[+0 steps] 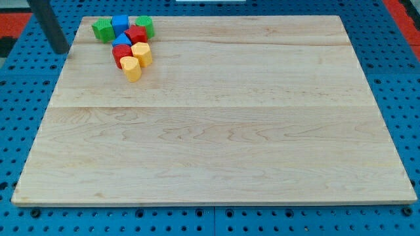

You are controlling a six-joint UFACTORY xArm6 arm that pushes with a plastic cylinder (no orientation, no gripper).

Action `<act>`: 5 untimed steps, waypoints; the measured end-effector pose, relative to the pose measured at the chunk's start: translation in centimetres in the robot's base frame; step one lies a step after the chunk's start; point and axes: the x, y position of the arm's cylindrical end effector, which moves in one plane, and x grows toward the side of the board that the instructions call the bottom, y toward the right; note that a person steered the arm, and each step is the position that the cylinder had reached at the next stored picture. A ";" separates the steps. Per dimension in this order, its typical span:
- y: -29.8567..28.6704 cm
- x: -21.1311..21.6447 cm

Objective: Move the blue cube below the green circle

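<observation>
Blue cube (pixel 120 25) sits at the view's top-left corner of the wooden board (pixel 216 131), in the top row of a tight cluster, wedged between the green star-like block (pixel 102 29) on its left and the green circle (pixel 145 26) on its right. Just under it lie the red block (pixel 136 35) and the blue triangle (pixel 121 42), with a second red block (pixel 121 55) and two yellow blocks (pixel 142 54) (pixel 130 68) lower still. Our arm has no fingers to spread or pinch, only the dark rod, whose tip (pixel 60 51) rests off the board's left edge, well apart from the cluster. We judge the step in hand to be the approach. The spot below the green circle is taken by the red block, so a straight shove would likely scatter the pack. We would do better to bring the tip round above the cube, ease it downward and rightward in short strokes, and clear the red block aside if it jams, keeping contact centred so the cube does not spin away.
</observation>
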 end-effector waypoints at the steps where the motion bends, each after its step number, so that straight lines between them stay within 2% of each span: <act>1: 3.9 -2.6; 2: 5.5 -3.8; 5: 5.5 -4.3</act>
